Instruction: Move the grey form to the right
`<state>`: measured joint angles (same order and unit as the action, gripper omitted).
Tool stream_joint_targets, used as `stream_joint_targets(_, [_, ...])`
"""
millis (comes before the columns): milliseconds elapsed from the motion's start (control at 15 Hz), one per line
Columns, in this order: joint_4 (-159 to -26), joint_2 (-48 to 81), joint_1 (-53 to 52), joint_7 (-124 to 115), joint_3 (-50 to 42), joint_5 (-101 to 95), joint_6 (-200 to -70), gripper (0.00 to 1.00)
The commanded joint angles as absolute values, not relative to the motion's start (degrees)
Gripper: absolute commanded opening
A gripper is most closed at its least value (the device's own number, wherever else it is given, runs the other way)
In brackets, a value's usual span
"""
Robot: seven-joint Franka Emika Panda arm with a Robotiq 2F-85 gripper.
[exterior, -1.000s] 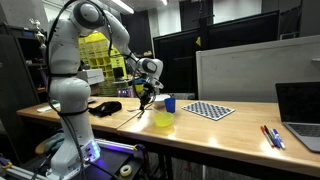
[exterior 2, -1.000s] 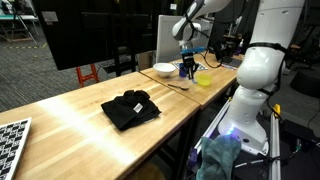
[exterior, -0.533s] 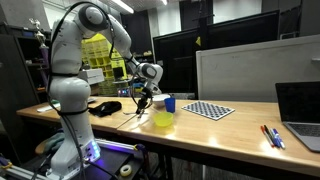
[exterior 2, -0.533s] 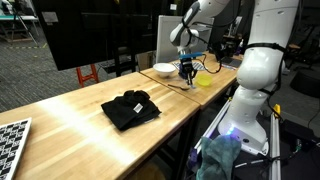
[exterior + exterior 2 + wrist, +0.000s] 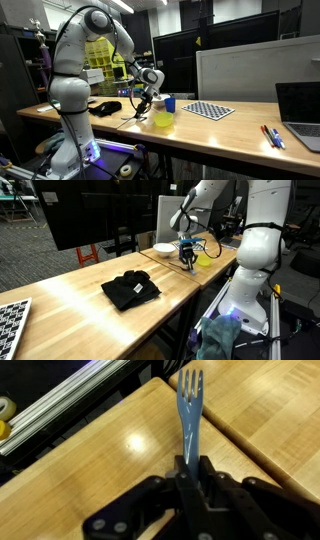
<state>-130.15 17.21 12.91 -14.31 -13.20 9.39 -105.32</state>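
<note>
The grey-blue fork (image 5: pixel 190 408) is clamped by its handle between my gripper's fingers (image 5: pixel 192 466), tines pointing away over the wooden table (image 5: pixel 90 470). In both exterior views the gripper (image 5: pixel 146 94) (image 5: pixel 186 253) hangs just above the table and holds the fork (image 5: pixel 188 263) pointing down, its tip near or on the tabletop. It is beside the blue cup (image 5: pixel 170 103) and the yellow bowl (image 5: pixel 163 121).
A black cloth (image 5: pixel 130 288) (image 5: pixel 105 107) lies on the table. A white bowl (image 5: pixel 164 249) and the yellow bowl (image 5: pixel 204 258) flank the gripper. A checkerboard (image 5: pixel 210 110), pens (image 5: pixel 272 136) and a laptop (image 5: pixel 300 110) lie farther along.
The gripper has come down a little toward the table with the fork still held in it. Nothing else has moved.
</note>
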Motion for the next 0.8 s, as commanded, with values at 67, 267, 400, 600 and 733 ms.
stream_joint_targets(67, [-129.7, 17.6, 13.3, -13.8, -13.7, 9.9, -104.1, 0.41])
stream_joint_targets(267, [-128.7, 17.9, 13.0, -14.0, -13.6, 9.4, -103.6, 0.57])
stream_joint_targets(400, [-128.5, 16.8, 12.5, -14.3, -13.5, 8.8, -104.1, 0.71])
stream_joint_targets(600, [-128.9, 12.8, 10.5, -16.3, -13.2, 5.8, -105.1, 0.91])
stream_joint_targets(733, [-128.8, 10.0, 9.2, -17.7, -13.0, 3.0, -105.1, 1.00])
